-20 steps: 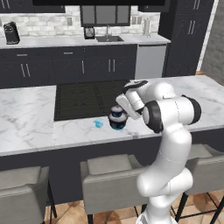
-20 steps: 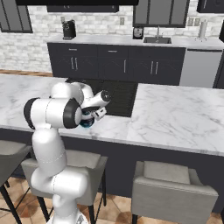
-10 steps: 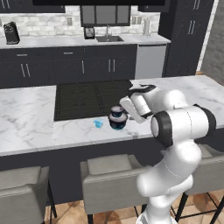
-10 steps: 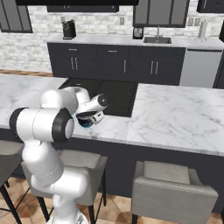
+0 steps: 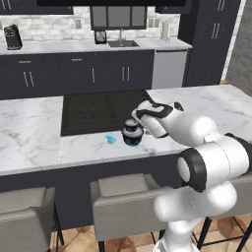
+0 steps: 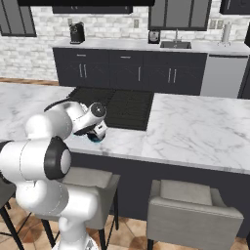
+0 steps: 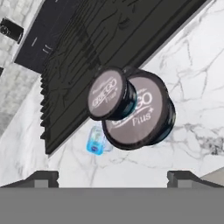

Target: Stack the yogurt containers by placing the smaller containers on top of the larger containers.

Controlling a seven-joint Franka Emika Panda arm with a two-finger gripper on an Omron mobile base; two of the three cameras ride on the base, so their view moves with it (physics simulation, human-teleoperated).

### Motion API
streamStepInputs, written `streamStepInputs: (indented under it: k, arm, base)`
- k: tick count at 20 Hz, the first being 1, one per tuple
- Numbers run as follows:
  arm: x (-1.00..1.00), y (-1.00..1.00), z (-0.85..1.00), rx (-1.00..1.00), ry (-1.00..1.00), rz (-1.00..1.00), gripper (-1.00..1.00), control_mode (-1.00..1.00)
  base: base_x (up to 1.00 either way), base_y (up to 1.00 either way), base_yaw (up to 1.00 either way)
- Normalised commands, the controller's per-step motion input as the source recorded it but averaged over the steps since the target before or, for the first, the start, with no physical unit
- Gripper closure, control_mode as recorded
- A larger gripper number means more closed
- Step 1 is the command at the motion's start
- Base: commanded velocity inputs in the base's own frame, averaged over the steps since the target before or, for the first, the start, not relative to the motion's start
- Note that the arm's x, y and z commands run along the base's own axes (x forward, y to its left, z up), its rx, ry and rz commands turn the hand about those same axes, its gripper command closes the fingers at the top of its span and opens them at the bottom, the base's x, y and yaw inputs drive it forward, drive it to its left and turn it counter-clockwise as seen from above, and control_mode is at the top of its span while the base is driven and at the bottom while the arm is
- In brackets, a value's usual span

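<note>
1. Left base view: marble island counter (image 5: pixel 34 133) w/ black cooktop (image 5: pixel 98 110) set in it. Lesser dark cup (image 5: pixel 132 125) sits on top of the widest dark cup (image 5: pixel 133 138), both on the marble just in front of the cooktop's near edge. Tiny light-blue cup (image 5: pixel 110 140) on the marble just left of the stack, apart from it. Gripper (image 5: pixel 138 113) hangs just above and to the right of the stack, not touching it. Back counter has a sink (image 5: pixel 123 43) and a coffee machine (image 5: pixel 12 37). Grey stools (image 5: pixel 129 197) below the island.

2. Right base view: arm bends over the counter edge; gripper (image 6: pixel 99 132) points down. A bit of blue base of the stack (image 6: pixel 93 138) peeks out under it; rest hidden by the hand. Cooktop (image 6: pixel 124 105) beyond.

3. Hand view: looking down on the stack. Lesser cup's (image 7: pixel 107 94) pale lid reads partly "GO Plus"; first letters too blurred. Widest cup's (image 7: pixel 144 111) lid shows "GO" and "Plus+", partly covered by the upper cup, which sits off-centre toward one rim. Light-blue cup (image 7: pixel 96 142) near the big cup's edge; cannot tell if touching. Finger tips (image 7: pixel 41 178) stand far apart at the bottom, jaws wide, nothing between them.
</note>
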Motion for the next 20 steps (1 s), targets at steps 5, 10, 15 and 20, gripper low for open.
streamStepInputs:
  k: [5, 10, 15, 20]
  arm:
    - [-0.13, 0.38, 0.40, -0.12, 0.01, -0.14, -1.00, -1.00]
    - [-0.13, 0.33, 0.18, -0.03, 0.04, -0.15, -1.00, -1.00]
    - [-0.05, 0.23, 0.03, -0.03, 0.01, -0.08, -1.00, -1.00]
    - [0.00, 0.22, 0.00, -0.02, 0.03, -0.01, -1.00, -1.00]
  base:
    - [0.00, 0.00, 0.00]
    - [0.00, 0.00, 0.00]
    - [0.00, 0.00, 0.00]
    - [0.00, 0.00, 0.00]
